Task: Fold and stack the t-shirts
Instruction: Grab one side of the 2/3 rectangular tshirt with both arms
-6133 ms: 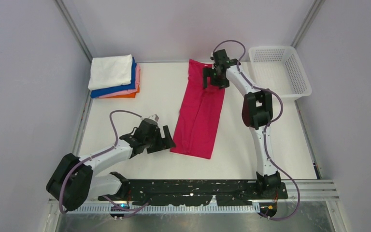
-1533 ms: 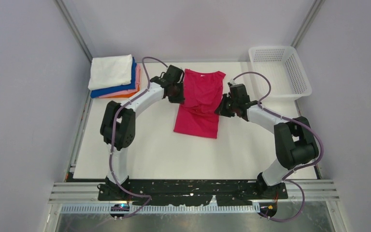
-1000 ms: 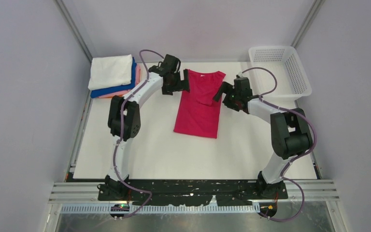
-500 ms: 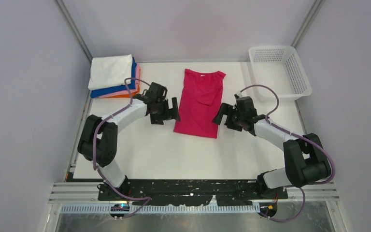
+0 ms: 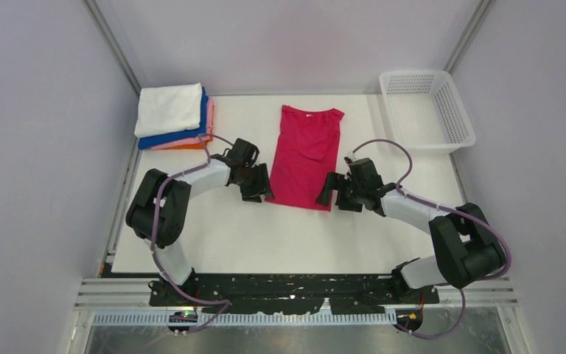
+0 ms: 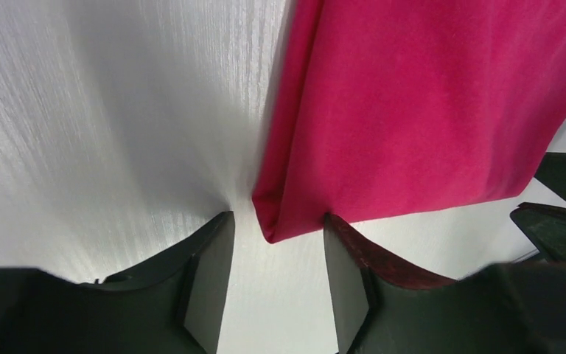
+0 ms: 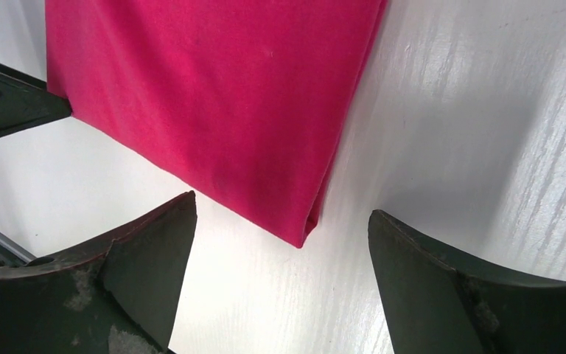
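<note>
Magenta-red t-shirt (image 5: 304,158) lies folded lengthwise on the table (image 5: 228,243). At its near hem, the left gripper (image 6: 276,223), jaws apart, straddles one corner. The right gripper (image 7: 281,209), spread wide, brackets the other, probably to lift the hem. The folded stack (image 5: 173,114) sits far left.

The left arm (image 5: 191,178) and right arm (image 5: 413,207) are bent low, forearms converging on frame centre. The left gripper (image 5: 256,189), centre-left, has its jaws partly apart. The right gripper (image 5: 330,193), centre-right, has its jaws spread wide.
</note>
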Robot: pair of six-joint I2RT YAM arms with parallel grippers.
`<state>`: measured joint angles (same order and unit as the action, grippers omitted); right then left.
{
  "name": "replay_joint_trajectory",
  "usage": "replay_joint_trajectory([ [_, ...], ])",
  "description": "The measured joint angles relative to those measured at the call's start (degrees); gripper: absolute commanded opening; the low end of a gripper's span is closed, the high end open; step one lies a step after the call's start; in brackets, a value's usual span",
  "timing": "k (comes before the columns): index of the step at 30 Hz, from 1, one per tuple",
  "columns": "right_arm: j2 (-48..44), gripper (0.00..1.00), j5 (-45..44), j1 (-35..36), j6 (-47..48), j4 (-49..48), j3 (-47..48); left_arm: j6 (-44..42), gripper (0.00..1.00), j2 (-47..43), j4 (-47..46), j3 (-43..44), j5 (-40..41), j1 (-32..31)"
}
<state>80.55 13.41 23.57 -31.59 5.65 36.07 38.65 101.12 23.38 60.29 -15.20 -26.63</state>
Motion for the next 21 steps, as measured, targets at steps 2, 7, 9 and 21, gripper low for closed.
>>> replay_joint_trajectory([
  [2, 0.22, 0.89, -0.02, 0.09, 0.00, -0.20, 0.00, 0.39, 0.20, 0.70, -0.52, 0.04, -0.35, 0.00],
  [7, 0.55, 0.85, -0.22, 0.11, 0.02, -0.87, -0.17, 0.87, 0.00, 2.36, -0.83, 0.22, -0.85, 0.00],
  [9, 0.61, 0.83, -0.24, 0.11, 0.02, -1.38, -0.31, 1.01, 0.00, 2.40, -0.81, 0.22, -0.90, -0.04],
  [21, 3.10, 0.55, -0.11, 0.24, -0.42, -4.52, -0.42, 1.62, 0.00, 1.77, -2.32, -1.09, -0.90, -0.33],
])
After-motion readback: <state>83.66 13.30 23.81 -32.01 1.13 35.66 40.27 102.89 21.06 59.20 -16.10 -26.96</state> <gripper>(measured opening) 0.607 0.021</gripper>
